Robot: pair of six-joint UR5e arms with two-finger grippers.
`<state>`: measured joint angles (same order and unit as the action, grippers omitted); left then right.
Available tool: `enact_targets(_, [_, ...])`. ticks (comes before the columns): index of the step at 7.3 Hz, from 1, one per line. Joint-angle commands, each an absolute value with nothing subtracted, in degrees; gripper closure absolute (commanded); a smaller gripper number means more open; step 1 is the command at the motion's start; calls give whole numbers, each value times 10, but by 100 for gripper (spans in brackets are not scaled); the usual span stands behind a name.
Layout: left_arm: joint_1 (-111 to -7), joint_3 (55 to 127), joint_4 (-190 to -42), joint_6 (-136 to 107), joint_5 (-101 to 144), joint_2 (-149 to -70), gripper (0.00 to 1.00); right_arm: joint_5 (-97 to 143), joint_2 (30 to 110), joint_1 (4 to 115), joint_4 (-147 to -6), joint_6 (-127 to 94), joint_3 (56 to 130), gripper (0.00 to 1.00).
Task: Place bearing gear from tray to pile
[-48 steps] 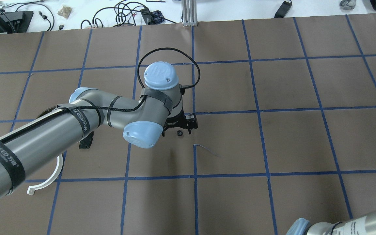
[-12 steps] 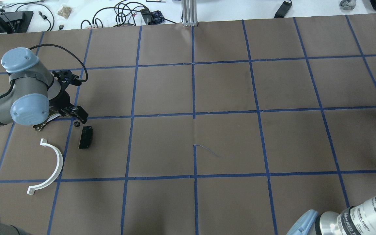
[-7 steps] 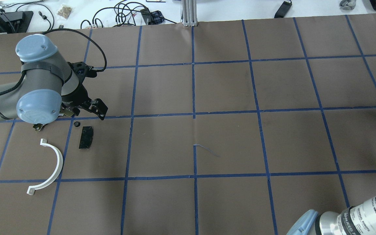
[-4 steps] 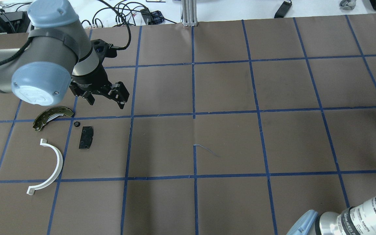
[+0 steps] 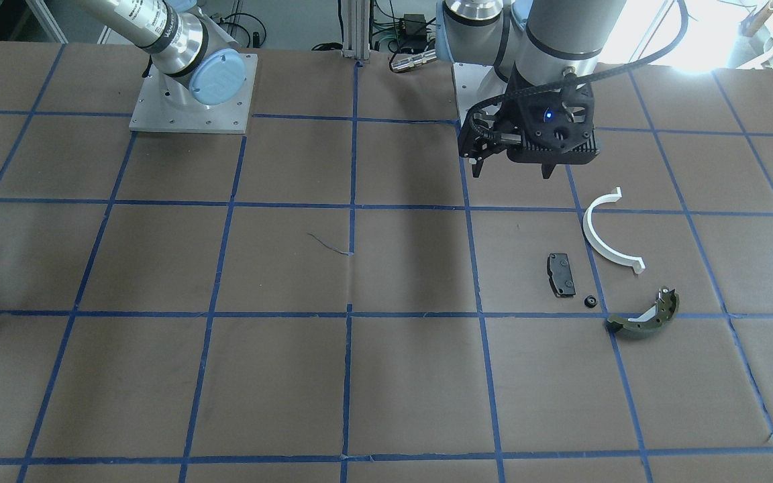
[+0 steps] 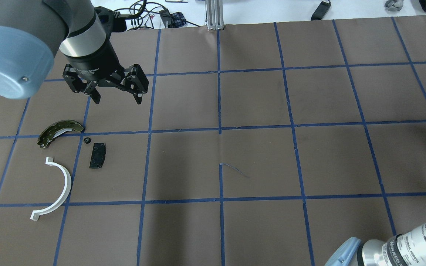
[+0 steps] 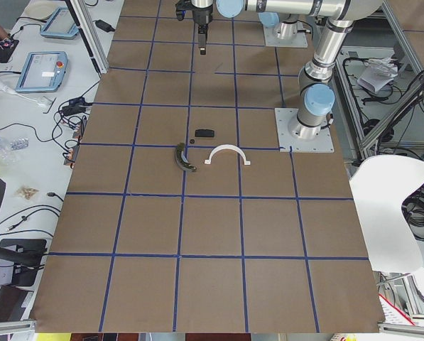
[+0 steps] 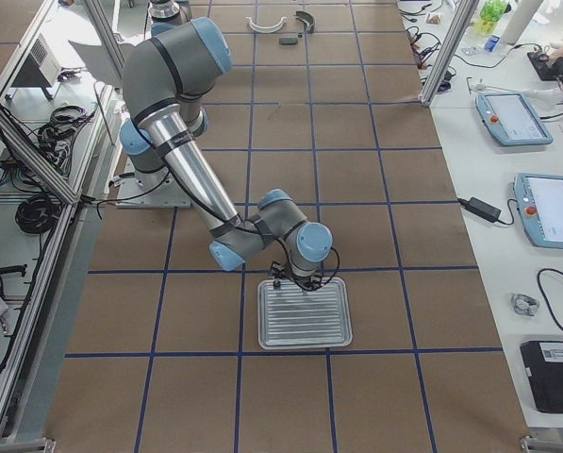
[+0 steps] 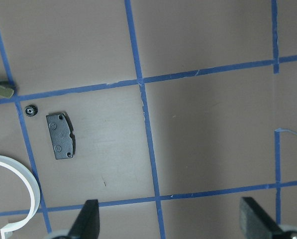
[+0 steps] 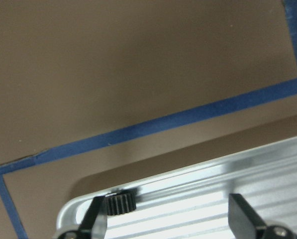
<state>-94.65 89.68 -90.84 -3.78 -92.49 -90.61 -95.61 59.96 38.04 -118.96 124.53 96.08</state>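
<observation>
A small black bearing gear lies on the table in the pile, between the olive brake shoe and the black pad; the white half-ring lies nearer the robot. The gear also shows in the front view and the left wrist view. My left gripper is open and empty, raised above the table beyond the pile. My right gripper is open over a corner of the metal tray. Another small black gear sits by the tray's rim, next to one finger.
The ribbed tray lies on the robot's right end of the table, under the right wrist. A loose strip of blue tape curls up near the table's middle. Cables and boxes lie beyond the far edge.
My left gripper carried the gear from the table's middle to the pile and set it beside the black pad. Since then it has risen and drawn away, open. The gear has stayed put.
</observation>
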Motion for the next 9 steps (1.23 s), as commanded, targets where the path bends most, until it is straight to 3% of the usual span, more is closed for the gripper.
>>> enact_targets(1, [-926,865,-932,-47,-922,-907,0,-960,606,377,-1169,1237,968,14])
enact_targets(4, [-925,839,-938,-47,-923,-911,0,-960,606,373,-1176,1232,981,25])
enact_targets(7, [-925,826,-938,-43,-923,-920,0,-968,606,367,-1196,1237,984,26])
enact_targets(9, [-923,819,-938,-36,-923,-921,0,-968,606,363,-1197,1236,992,36])
